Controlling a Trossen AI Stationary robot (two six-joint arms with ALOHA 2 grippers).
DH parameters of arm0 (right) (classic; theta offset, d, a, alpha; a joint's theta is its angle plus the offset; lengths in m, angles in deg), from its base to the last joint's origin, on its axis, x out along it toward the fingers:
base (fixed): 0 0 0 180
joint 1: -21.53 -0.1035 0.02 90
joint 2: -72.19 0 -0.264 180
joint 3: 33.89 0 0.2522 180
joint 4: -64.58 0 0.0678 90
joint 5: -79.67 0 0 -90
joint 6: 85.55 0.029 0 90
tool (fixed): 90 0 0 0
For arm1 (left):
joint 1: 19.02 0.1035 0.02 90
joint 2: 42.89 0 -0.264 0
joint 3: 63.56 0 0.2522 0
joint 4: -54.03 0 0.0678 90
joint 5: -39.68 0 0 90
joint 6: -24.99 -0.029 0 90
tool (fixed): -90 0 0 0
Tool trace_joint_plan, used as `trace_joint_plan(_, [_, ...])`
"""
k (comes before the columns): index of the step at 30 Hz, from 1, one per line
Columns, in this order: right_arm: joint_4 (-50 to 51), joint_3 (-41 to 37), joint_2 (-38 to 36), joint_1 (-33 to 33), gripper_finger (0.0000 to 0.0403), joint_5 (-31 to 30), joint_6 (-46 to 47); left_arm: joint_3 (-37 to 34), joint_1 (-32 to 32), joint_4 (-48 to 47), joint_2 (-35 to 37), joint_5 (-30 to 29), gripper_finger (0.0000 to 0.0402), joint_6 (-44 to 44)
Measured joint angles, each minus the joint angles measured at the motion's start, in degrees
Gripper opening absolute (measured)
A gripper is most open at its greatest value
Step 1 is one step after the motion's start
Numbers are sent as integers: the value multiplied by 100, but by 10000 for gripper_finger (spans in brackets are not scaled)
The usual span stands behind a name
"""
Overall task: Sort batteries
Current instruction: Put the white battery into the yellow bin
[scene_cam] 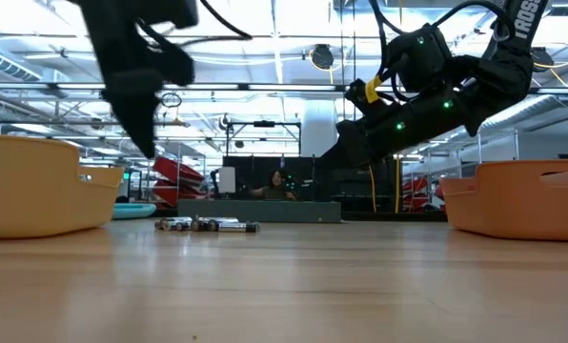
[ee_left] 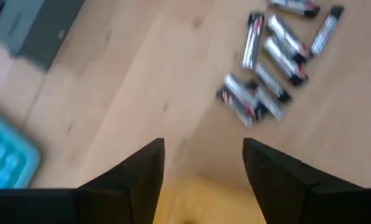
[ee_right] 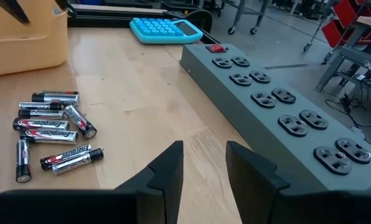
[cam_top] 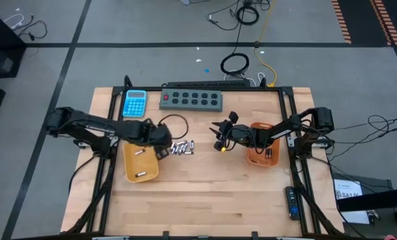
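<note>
My left tool (ee_left: 203, 163), released over the yellow tray's (cam_top: 133, 162) edge, sits nearer the batteries (ee_left: 274, 57) than my released right tool (ee_right: 204, 163).

Bare wood lies between the batteries (cam_top: 182, 148) and the right gripper (cam_top: 218, 138) at their three o'clock, unobstructed.

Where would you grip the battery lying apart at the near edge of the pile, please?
Grip that battery across the middle of its barrel, coming straight down from above. It lies flat on the table, a little apart from the rest of the pile, so fingers can likely close on its long sides without nudging neighbours.
</note>
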Motion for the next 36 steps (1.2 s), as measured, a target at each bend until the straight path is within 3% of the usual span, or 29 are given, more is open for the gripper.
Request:
trace_joint_plan(5, [1,0,0,0,111,2,-24,-6,390,1013,-428,361,226,-1010])
trace_joint_plan(14, [4,0,0,0,111,28,-62,238,900,1469,-1236,863,189,-2020])
trace_joint_plan(26, [11,2,0,0,111,28,-86,241,1081,2112,-1704,1591,187,-2361])
trace_joint_plan(36, [11,2,0,0,111,28,-86,243,1092,2357,-1741,1619,187,-2459])
